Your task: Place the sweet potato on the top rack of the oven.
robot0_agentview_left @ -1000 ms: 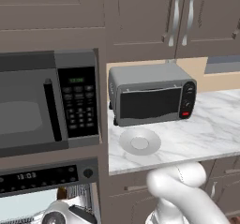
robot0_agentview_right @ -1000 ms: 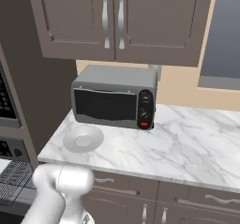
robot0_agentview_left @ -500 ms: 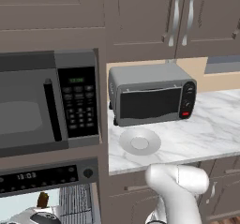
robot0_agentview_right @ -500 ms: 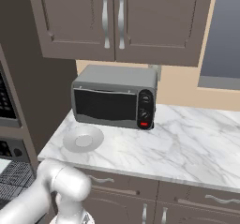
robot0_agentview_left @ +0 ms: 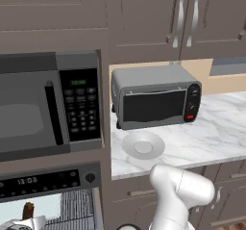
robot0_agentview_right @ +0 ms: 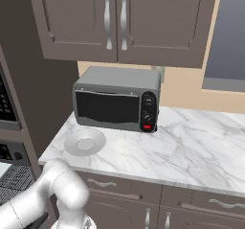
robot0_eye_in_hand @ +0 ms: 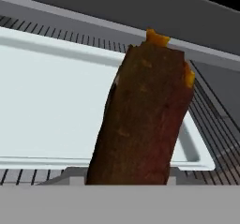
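Note:
The sweet potato, reddish-brown with orange flesh at its cut end, stands upright in my gripper and shows between the fingertips in the hand view. In the left base view the sweet potato sticks up from the hand inside the oven, just below its dark control strip. Under it lies the top rack, grey parallel bars, with a pale tray resting on it. The tuber hangs over the tray's near right part; I cannot tell whether it touches.
A microwave sits above the oven. To the right, the marble counter carries a grey toaster oven and a white plate. My arm's elbow bulges in front of the counter edge.
The hand has carried the sweet potato leftward into the oven opening, from near the rack's right side to over the tray. The elbow has stayed about where it was.

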